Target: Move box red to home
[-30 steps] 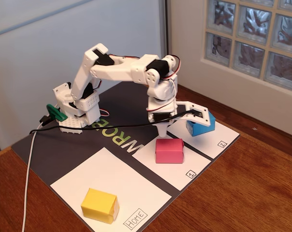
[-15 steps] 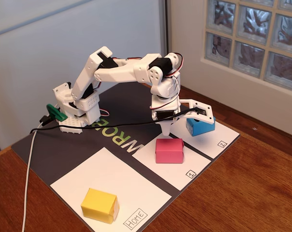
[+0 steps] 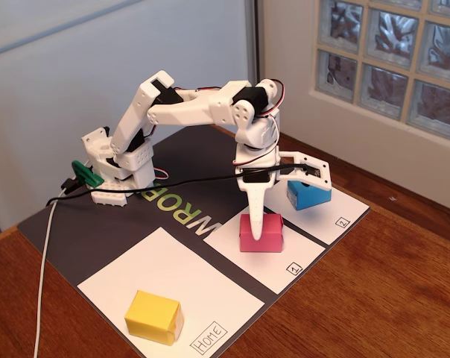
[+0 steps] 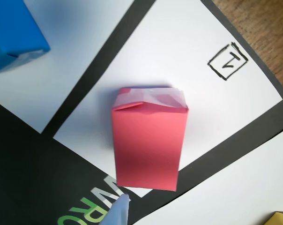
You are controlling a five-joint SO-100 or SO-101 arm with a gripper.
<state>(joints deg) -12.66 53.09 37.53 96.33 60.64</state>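
While the arm (image 3: 188, 112) reaches out from its base at 9 o'clock of the mat (image 3: 188, 160), the job sits at the approach step: nothing is gripped yet. Home (image 3: 203, 280), the biggest white panel, lies at the mat's 6 o'clock edge with a yellow box (image 3: 154, 316) on it and plenty of bare paper besides. Panel 1 (image 3: 303, 250) sits at 3 o'clock from home, and panel 2 (image 3: 337, 212) beyond it carries a blue box (image 3: 309, 195).

The gripper (image 3: 273, 195) is spread wide, one finger pointing down in front of the red box (image 3: 261, 233) and the other held out high toward the blue box. The red box rests on panel 1, near its inner edge; in the wrist view the red box (image 4: 148, 138) fills the centre, with one fingertip (image 4: 117, 211) just off its 6 o'clock end and the blue box (image 4: 12, 33) at 10 o'clock.

Next, I judge, the jaws need to settle lower so both fingers bracket the red box, then close, lift, and swing toward 7 o'clock onto home's free area, clear of the yellow box.
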